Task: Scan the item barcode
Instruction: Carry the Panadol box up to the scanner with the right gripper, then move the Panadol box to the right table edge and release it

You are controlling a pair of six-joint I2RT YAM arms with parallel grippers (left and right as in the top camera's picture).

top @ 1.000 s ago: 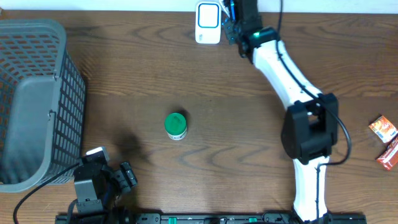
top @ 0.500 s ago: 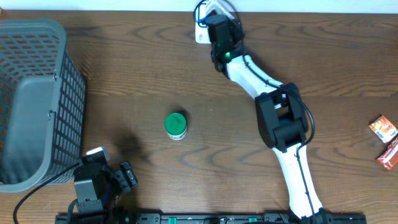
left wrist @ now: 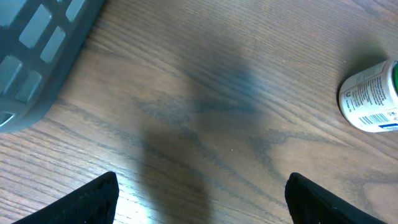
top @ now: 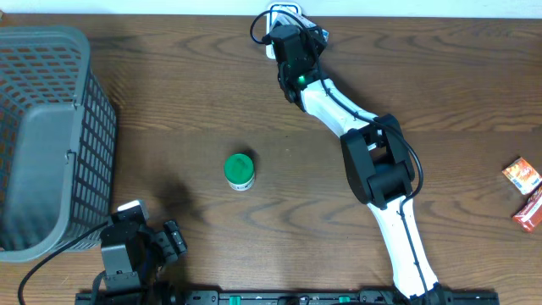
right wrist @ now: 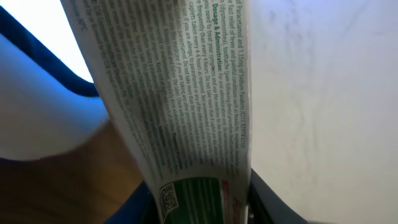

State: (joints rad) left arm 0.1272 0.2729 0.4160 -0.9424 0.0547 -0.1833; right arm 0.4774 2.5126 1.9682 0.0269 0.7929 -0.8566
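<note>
My right gripper (top: 289, 36) is at the table's far edge, shut on a white carton (right wrist: 180, 93) with small printed text and a green band. In the right wrist view its dark fingers (right wrist: 273, 202) hug the carton's lower end. The white and blue scanner (top: 288, 9) stands just behind that gripper, which hides most of it from above. It fills the left of the right wrist view as a white body with a blue edge (right wrist: 37, 112). My left gripper (top: 174, 241) rests open at the near left, with only bare wood between its fingertips (left wrist: 93, 199).
A grey mesh basket (top: 42, 135) stands at the left edge, and its corner shows in the left wrist view (left wrist: 37, 56). A green-capped bottle (top: 240, 171) lies mid-table, with its label visible (left wrist: 370, 96). Two orange-red packets (top: 521, 175) lie at the far right.
The right arm has swung left from beside the scanner to right in front of it, with the carton still in its grip. The left arm has not moved.
</note>
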